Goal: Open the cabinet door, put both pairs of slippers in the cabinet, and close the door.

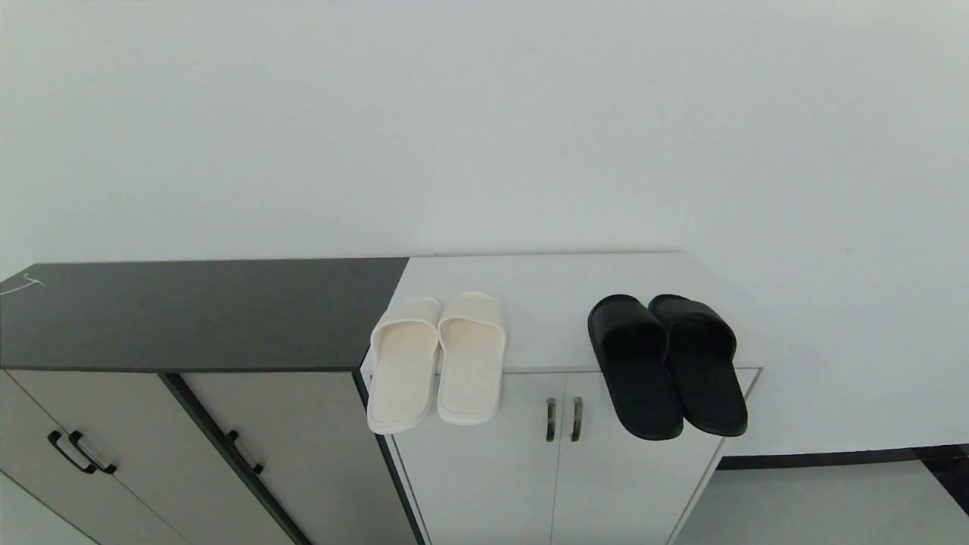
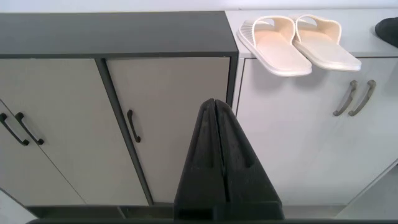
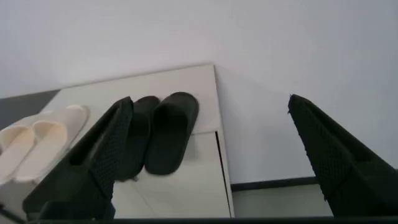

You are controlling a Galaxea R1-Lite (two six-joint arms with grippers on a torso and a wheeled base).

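A plain pale wall (image 1: 484,113) fills the room behind everything, meeting a light floor (image 1: 817,507) along a dark baseboard (image 1: 817,458) on the right. Two low cabinets stand side by side against the wall. On the left is the dark-topped cabinet (image 1: 189,310) with grey fronts and black pull handles (image 1: 72,452). Touching its right side is the white cabinet (image 1: 545,276), whose two doors (image 1: 484,469) are both closed, with a pair of slim metal handles (image 1: 550,418) flanking the centre seam.

Both pairs lie on the white cabinet's top, toes toward the wall and heels jutting over its front edge. The cream slippers (image 1: 435,363) lie side by side at the front left corner, just beside the dark top. The black slippers (image 1: 666,363) lie near the front right corner, well apart from the cream pair.

The left gripper (image 2: 214,109) hangs in front of the cabinet fronts, below the tops, its fingers pressed together on nothing. The right gripper (image 3: 209,99) hovers off the white cabinet's right end, fingers spread wide and empty.
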